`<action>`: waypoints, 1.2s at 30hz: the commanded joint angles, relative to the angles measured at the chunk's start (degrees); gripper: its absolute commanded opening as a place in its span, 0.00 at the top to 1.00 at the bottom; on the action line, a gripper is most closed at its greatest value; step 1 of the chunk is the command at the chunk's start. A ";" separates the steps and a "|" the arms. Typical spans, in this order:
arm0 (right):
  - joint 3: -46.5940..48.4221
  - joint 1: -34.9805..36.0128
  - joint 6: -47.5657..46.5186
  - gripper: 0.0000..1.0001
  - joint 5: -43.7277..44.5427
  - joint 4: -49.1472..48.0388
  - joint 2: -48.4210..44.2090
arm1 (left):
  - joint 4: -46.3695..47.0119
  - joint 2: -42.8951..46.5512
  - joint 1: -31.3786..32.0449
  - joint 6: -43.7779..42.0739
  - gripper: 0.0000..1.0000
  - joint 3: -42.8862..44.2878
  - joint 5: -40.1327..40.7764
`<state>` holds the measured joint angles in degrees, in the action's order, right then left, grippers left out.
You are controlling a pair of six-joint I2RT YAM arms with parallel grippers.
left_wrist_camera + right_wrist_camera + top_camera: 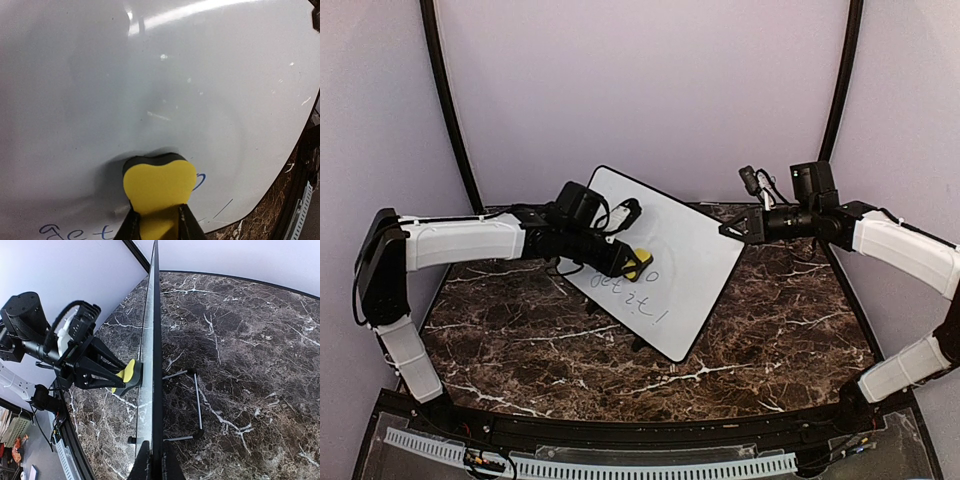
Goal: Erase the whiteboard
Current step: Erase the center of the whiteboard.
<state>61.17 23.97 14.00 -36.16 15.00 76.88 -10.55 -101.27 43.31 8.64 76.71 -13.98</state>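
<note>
- At the left gripper (159, 224) tips: clamped narrow on a yellow eraser (159, 187), its dark pad side pressed flat against the whiteboard (200, 100).
- Just below the eraser: blue handwriting (75, 231), legible as "get", plus a few more strokes toward the board's lower edge.
- Above and around the eraser: glossy white surface, faintly smeared, streaked with reflected light.
- At the right gripper (152, 462): pinched on the whiteboard's thin black edge, one finger on each face, near the board's right corner in the top view.
- Behind the board: silver metal-rod stand with black corner joints (197, 405), its feet resting on the dark marble table (780, 330).
- Across the middle of the table: whiteboard standing tilted between both arms, writing on its lower half.
- Beyond the table: pale lilac walls (650, 80).
</note>
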 commanded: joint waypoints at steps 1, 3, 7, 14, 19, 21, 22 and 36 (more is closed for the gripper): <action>-0.17 2.49 -6.70 1.00 -3.04 0.29 0.94 | -1.45 3.69 0.02 0.96 0.97 -7.38 0.38; -0.17 2.49 -6.70 1.00 -3.12 0.18 1.08 | -1.12 4.85 0.09 1.60 0.97 -9.91 -0.07; -0.17 2.49 -6.62 1.00 -3.12 0.20 1.25 | -0.28 5.31 0.43 2.10 0.97 -12.36 -0.77; -0.10 2.49 -6.53 1.00 -2.88 0.45 0.78 | 0.53 2.10 0.78 1.61 0.97 -5.79 -0.79; -0.25 2.48 -6.53 1.00 -2.71 0.55 0.52 | -0.38 0.26 1.08 0.79 0.97 -0.29 -0.82; -0.31 2.43 -6.61 1.00 -2.69 0.53 0.54 | -0.74 0.12 1.16 0.73 0.97 -0.22 -0.73; -0.33 2.48 -6.62 1.00 -2.73 0.48 0.55 | -0.81 0.16 1.34 0.80 0.97 -0.85 -0.71; -0.36 2.52 -6.45 1.00 -3.25 0.10 1.19 | -0.18 3.57 2.57 2.32 0.97 -11.90 1.46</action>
<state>61.17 24.16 14.00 -36.21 14.57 77.01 -10.07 -98.63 45.63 10.72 65.87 -14.66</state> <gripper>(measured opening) 0.033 0.226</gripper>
